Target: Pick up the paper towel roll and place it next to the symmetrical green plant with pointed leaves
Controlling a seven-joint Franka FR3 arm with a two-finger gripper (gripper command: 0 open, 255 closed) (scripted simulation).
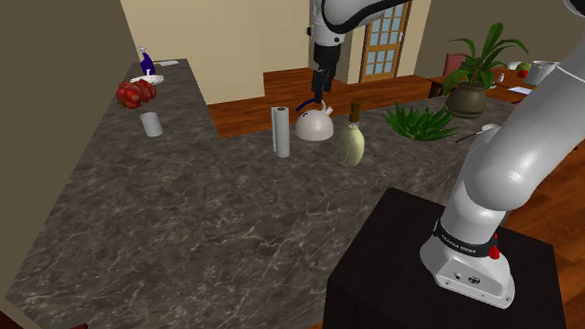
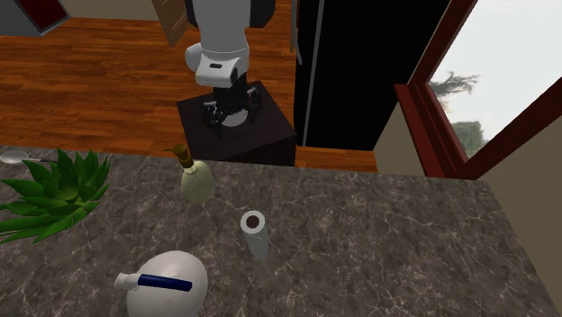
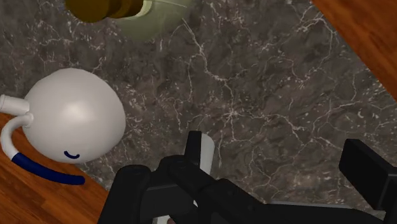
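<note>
The paper towel roll (image 1: 280, 132) (image 2: 255, 234) stands upright, white, on the dark marble counter (image 1: 182, 222). Beside it sits a white kettle (image 1: 315, 123) (image 2: 167, 284) with a blue handle. The spiky green plant (image 1: 422, 121) (image 2: 54, 189) lies low on the counter at the shoulder view's right, beyond a pale corked bottle (image 1: 353, 141) (image 2: 195, 180). My black gripper (image 1: 321, 87) (image 3: 280, 172) hangs above the counter, a little right of the roll and well above it. It is open and holds nothing. In the wrist view the roll (image 3: 207, 153) peeks out next to one finger (image 3: 193, 149).
A grey cup (image 1: 151, 124), red fruit (image 1: 135, 93) and a blue bottle (image 1: 147, 64) stand at the counter's far left. A leafy potted plant (image 1: 475, 77) sits behind the spiky one. The counter's edge runs just behind the kettle, with wooden floor (image 1: 268, 94) beyond. My stand (image 1: 435, 284) is at the lower right.
</note>
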